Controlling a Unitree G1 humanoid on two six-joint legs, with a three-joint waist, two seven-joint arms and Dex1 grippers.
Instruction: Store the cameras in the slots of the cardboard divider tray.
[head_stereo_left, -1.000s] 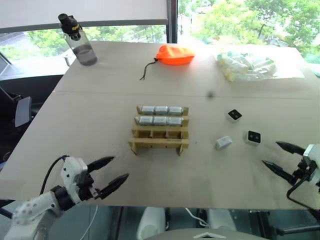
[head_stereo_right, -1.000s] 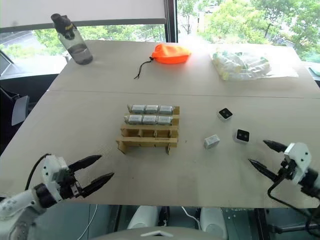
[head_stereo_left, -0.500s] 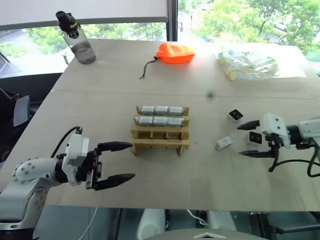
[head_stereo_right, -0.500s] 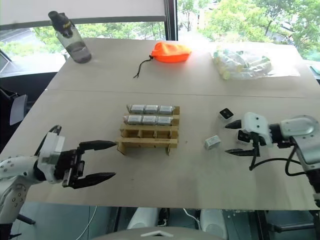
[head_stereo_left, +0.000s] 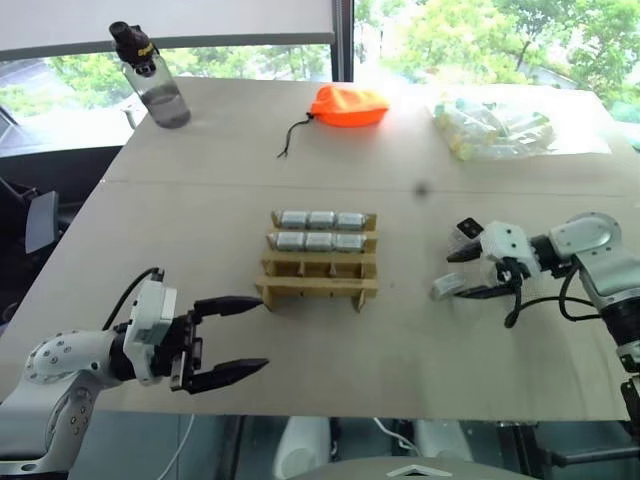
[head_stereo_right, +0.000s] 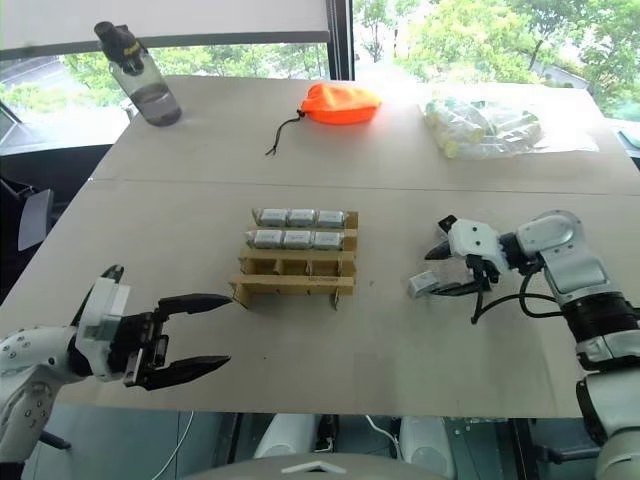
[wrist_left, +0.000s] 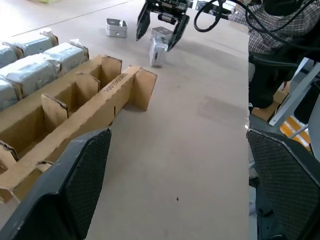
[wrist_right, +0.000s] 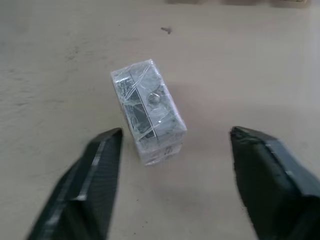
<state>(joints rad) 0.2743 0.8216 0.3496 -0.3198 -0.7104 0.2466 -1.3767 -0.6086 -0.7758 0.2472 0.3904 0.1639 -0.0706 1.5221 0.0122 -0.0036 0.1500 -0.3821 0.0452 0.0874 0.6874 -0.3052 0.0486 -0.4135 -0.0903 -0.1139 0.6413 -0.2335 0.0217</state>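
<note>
At table centre, cardboard divider tray (head_stereo_left: 320, 258): two far rows filled with cameras (head_stereo_left: 322, 231), one near row empty. At 3 o'clock of tray, right gripper (head_stereo_left: 462, 273) straddles a loose camera (wrist_right: 149, 111) lying on its side, fingers (wrist_right: 95, 172) apart either side, not touching it. Another loose camera (wrist_left: 116, 27) just beyond. At 8 o'clock of tray, left gripper (head_stereo_left: 237, 334) hovers near table edge, fingers spread wide, holding nothing.

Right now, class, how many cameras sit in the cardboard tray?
6 cameras: three in the tray's back row, three in the second row; the front row looks empty.
</note>
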